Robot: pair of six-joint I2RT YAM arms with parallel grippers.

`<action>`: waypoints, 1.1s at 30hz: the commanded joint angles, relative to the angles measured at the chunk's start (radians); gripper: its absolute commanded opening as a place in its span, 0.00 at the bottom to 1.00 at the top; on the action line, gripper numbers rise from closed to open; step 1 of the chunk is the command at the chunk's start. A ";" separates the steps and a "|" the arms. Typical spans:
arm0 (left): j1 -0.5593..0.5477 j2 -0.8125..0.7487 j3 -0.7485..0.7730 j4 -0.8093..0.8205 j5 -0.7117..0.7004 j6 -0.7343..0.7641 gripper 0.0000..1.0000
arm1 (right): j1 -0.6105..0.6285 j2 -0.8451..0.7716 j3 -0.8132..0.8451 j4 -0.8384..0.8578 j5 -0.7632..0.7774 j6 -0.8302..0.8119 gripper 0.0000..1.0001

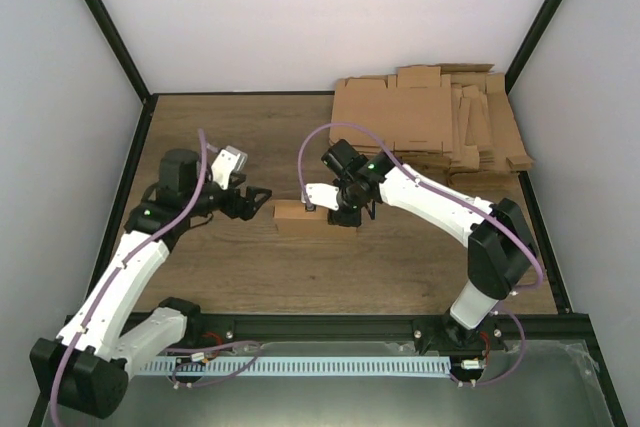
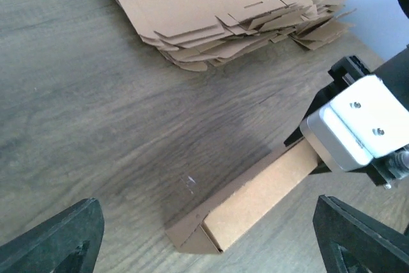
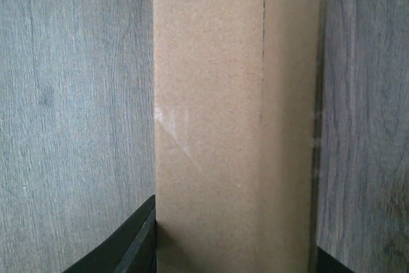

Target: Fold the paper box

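Where the paper box point(image 1: 296, 217) rests, piled blanks point(image 1: 430, 117) lie well apart.

The paper box point(image 1: 300, 218) is plain brown cardboard, folded up into a long, narrow, low shape; it lies just left of centre in the top view, its length running left to right; its left end is closed.

paper box point(image 1: 298, 217) mid table point(image 1: 250, 137); blank pile point(image 1: 420, 117) behind-right; left gripper point(image 1: 260, 202) just left; right gripper point(image 1: 340, 215) astride box.
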 commanded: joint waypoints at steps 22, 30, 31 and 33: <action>-0.201 0.088 0.071 -0.170 -0.267 0.398 0.84 | -0.006 -0.003 0.047 -0.025 -0.004 -0.025 0.37; -0.200 0.123 0.072 -0.093 -0.206 0.367 0.83 | -0.035 -0.079 -0.016 0.009 0.001 -0.049 0.37; -0.199 0.125 0.071 -0.088 -0.196 0.368 0.82 | -0.035 -0.088 -0.025 0.015 0.004 -0.050 0.37; -0.200 0.128 0.072 -0.079 -0.172 0.375 0.82 | -0.037 -0.101 -0.035 0.020 0.008 -0.055 0.37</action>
